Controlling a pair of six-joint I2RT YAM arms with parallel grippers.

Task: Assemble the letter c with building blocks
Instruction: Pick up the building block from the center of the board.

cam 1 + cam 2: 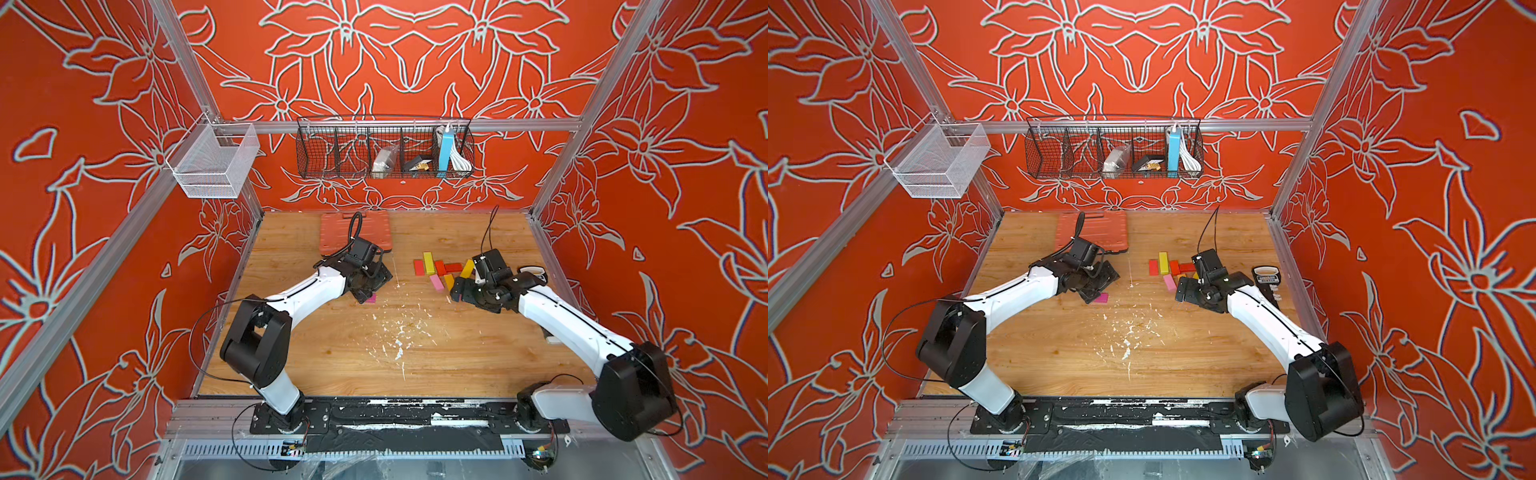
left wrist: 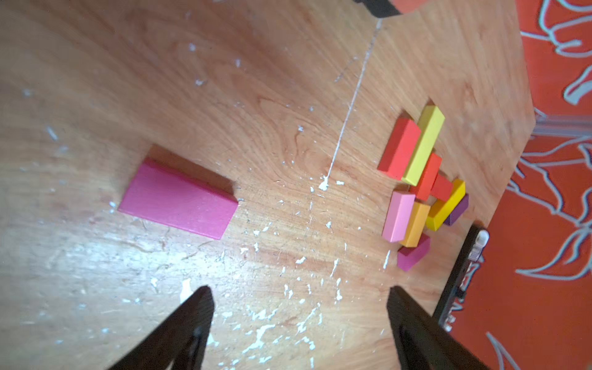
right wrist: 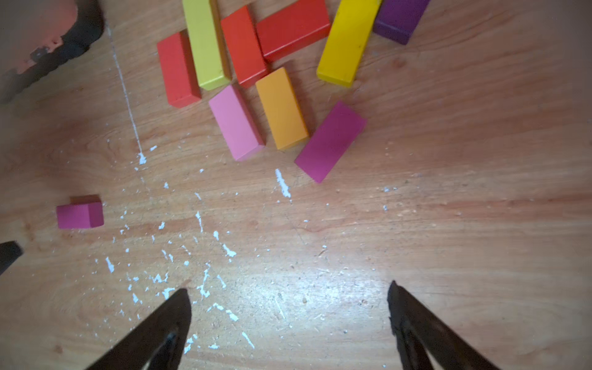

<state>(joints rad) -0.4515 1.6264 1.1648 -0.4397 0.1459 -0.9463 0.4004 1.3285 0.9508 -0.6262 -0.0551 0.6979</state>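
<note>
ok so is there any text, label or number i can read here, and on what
No text reads clearly.
Black flat object beside the right arm: pale label lettering, too blurred to read.
Items in the black wire basket: no legible print.
Building blocks: plain, no marks.

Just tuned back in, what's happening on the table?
Neither arm holds anything. The left gripper is open by a lone magenta block lying flat on the table, apart from the rest. The right gripper, also open, hovers near the cluster of nine other blocks. No C shape yet.
</note>
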